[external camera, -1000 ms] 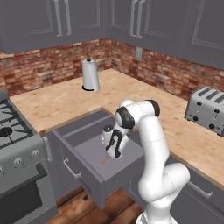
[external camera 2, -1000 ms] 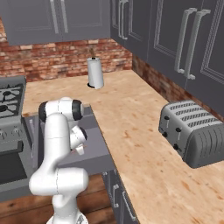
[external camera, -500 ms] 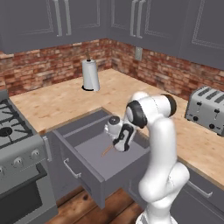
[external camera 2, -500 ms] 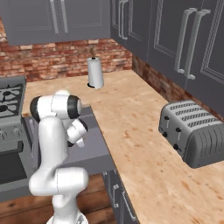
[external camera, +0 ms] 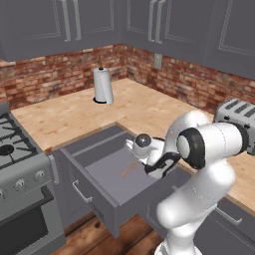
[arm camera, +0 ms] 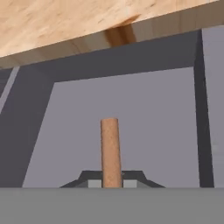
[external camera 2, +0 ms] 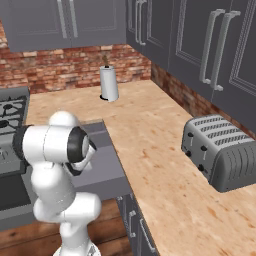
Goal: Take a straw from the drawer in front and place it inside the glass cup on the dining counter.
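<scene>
The drawer (external camera: 94, 188) stands pulled out below the wooden worktop, its flat grey bottom (arm camera: 153, 118) bare. My gripper (external camera: 148, 171) is raised above its bottom, coming from the right, and is shut on the straw (external camera: 131, 169), a thin brownish-orange stick. In the hand view the straw (arm camera: 110, 148) rises straight up from between my fingertips, with my gripper (arm camera: 111, 183) closed around its base, pointing toward the drawer's back wall. The right base view has the drawer (external camera 2: 107, 167) partly hidden behind my arm. The glass cup and the dining counter are out of view.
A paper towel roll (external camera: 103, 84) stands at the back of the L-shaped worktop (external camera 2: 150, 130). A silver toaster (external camera 2: 222, 150) sits on the right. A stove (external camera: 15, 164) borders the drawer on the left. Grey cabinets hang overhead.
My hand has risen from low inside the drawer and moved farther right. The jaws have narrowed onto the straw.
</scene>
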